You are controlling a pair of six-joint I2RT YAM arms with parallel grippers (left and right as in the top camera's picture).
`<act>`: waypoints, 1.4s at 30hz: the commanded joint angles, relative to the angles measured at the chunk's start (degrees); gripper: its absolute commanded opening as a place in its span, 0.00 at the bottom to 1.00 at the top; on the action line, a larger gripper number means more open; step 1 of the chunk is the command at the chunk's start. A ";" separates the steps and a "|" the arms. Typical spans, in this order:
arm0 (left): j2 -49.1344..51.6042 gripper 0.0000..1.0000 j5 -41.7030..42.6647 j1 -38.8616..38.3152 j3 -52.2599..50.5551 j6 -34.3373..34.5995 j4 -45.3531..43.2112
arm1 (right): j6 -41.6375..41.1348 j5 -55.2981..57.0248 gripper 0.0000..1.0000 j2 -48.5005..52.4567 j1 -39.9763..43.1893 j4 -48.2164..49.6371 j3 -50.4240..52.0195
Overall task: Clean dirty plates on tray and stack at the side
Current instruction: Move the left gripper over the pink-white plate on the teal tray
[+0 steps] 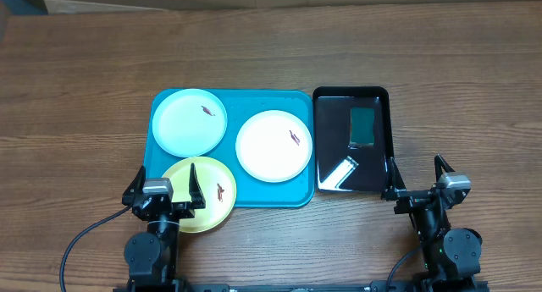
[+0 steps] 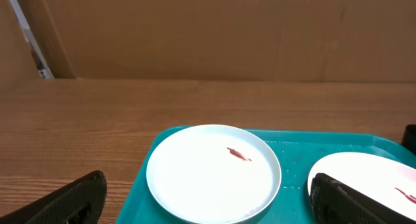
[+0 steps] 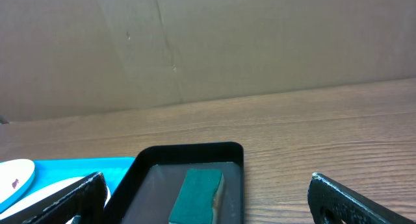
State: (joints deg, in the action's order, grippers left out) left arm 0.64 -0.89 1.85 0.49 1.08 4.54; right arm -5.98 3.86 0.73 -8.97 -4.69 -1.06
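Observation:
The teal tray (image 1: 254, 101) holds the light blue plate (image 1: 189, 123) at its back left and the white plate (image 1: 273, 146) at the right. The pale yellow plate (image 1: 203, 195) lies at the front left and overhangs the tray's front rim. Each plate has a small brown smear. My left gripper (image 1: 165, 189) is open and empty over the yellow plate's near left edge. In the left wrist view the gripper (image 2: 208, 185) faces the light blue plate (image 2: 213, 172). My right gripper (image 1: 419, 175) is open and empty near the table's front edge.
A black tray (image 1: 334, 131) stands right of the teal tray and holds a green sponge (image 1: 362, 125). Both also show in the right wrist view, the black tray (image 3: 156, 172) and the sponge (image 3: 198, 195). A cardboard wall stands behind the table.

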 commanded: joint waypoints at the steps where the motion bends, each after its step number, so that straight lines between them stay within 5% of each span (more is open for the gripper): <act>1: 0.09 1.00 3.78 -0.26 6.16 2.78 6.78 | 0.02 0.50 1.00 -0.35 0.33 0.26 0.59; 9: 11.02 1.00 4.92 -0.26 24.72 2.69 19.12 | 0.02 0.52 1.00 -0.35 0.33 0.26 0.59; 16: 38.69 1.00 15.63 -0.28 51.76 0.55 36.79 | 0.02 0.52 1.00 -0.35 0.33 0.26 0.59; 24: 62.34 1.00 17.49 -0.28 76.30 0.85 55.49 | 0.02 0.52 1.00 -0.35 0.33 0.26 0.59; 42: 67.38 1.00 17.51 -0.28 80.35 2.10 59.25 | 0.02 0.52 1.00 -0.35 0.33 0.26 0.59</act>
State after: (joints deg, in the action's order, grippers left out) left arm 68.05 15.51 1.85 79.18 2.81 64.18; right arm -5.96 3.86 0.73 -8.97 -4.71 -1.06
